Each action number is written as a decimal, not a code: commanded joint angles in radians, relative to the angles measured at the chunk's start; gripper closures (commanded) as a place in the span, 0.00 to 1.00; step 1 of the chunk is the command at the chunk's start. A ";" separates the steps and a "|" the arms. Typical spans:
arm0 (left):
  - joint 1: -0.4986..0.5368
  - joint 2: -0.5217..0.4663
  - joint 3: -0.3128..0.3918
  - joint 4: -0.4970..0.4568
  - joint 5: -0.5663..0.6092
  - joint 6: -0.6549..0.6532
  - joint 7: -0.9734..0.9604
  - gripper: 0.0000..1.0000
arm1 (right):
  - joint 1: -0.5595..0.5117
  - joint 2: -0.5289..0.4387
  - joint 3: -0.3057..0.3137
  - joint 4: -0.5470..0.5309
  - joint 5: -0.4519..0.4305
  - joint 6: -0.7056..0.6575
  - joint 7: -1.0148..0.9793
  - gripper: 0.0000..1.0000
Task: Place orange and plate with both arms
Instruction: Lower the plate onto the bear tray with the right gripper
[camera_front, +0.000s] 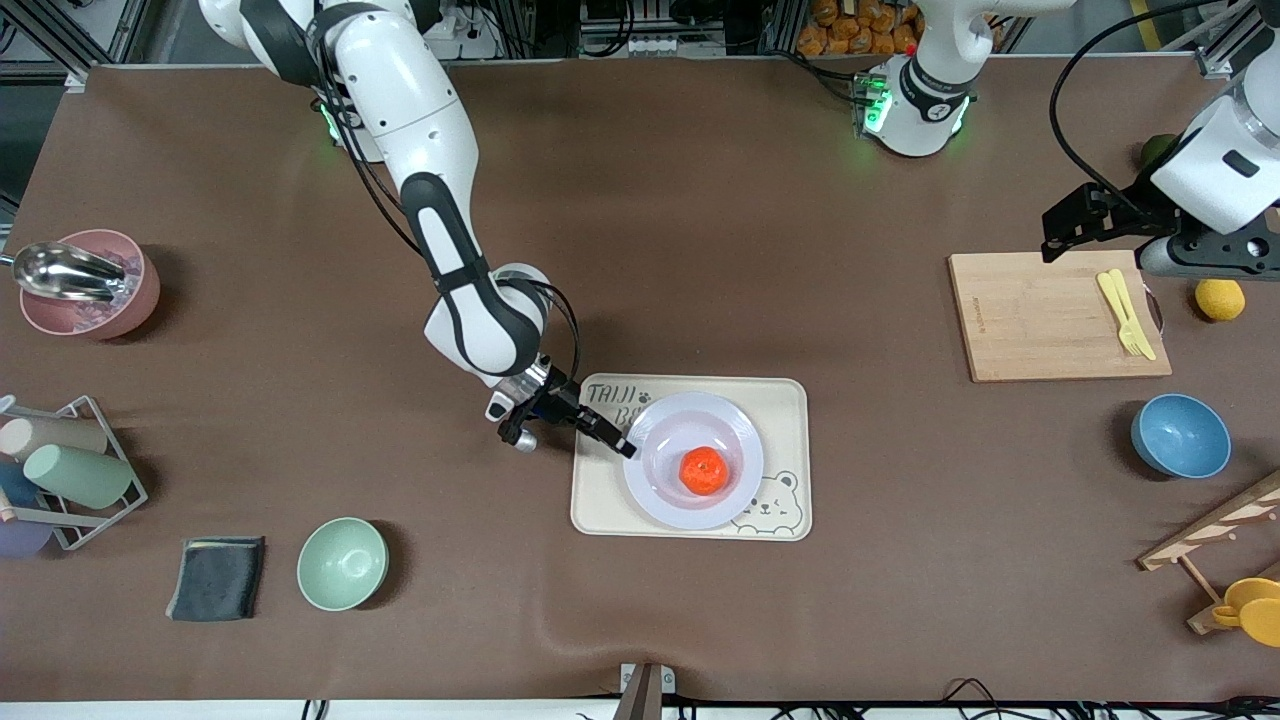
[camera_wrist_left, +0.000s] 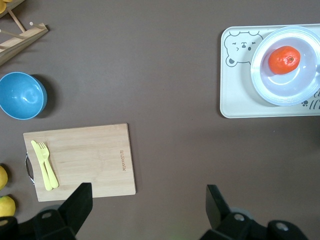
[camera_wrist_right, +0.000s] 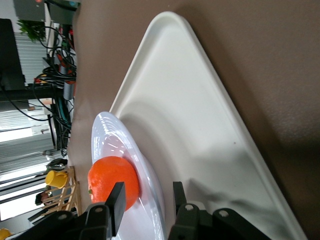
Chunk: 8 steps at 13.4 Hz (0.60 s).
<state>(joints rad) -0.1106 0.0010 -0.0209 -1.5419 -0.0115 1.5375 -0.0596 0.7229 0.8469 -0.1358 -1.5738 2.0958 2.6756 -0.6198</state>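
Observation:
The orange (camera_front: 703, 470) lies in the white plate (camera_front: 660, 440), and the plate rests on a cream bear-printed tray (camera_front: 780, 400) in the middle of the table. My right gripper (camera_front: 615, 440) is low at the plate's rim on the side toward the right arm's end. In the right wrist view its fingers (camera_wrist_right: 117, 200) stand apart on either side of the rim (camera_wrist_right: 150, 185) without touching it, and the orange (camera_wrist_right: 110, 177) sits just past them. My left gripper (camera_front: 1060, 235) waits open and empty, high over the wooden cutting board; its own view shows the plate (camera_wrist_left: 260, 80) and orange (camera_wrist_left: 284, 59).
The cutting board (camera_front: 1050, 315) holds a yellow fork and knife (camera_front: 1125, 312). A blue bowl (camera_front: 1180, 435), a yellow fruit (camera_front: 1220, 298) and a wooden rack (camera_front: 1215, 540) are near it. A green bowl (camera_front: 342, 563), dark cloth (camera_front: 217, 578), cup rack (camera_front: 60, 475) and pink bowl (camera_front: 85, 285) lie toward the right arm's end.

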 joint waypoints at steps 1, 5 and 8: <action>0.003 -0.003 0.004 -0.003 -0.013 0.010 0.024 0.00 | -0.037 -0.020 0.015 0.000 -0.172 0.004 0.164 0.54; 0.003 -0.003 0.004 -0.003 -0.013 0.012 0.024 0.00 | -0.072 -0.038 0.015 -0.003 -0.370 -0.026 0.342 0.55; 0.003 -0.003 0.004 -0.003 -0.013 0.012 0.024 0.00 | -0.135 -0.071 0.013 -0.005 -0.570 -0.133 0.503 0.54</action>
<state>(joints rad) -0.1104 0.0011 -0.0206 -1.5436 -0.0115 1.5403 -0.0596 0.6429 0.8218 -0.1372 -1.5603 1.6452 2.6090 -0.2199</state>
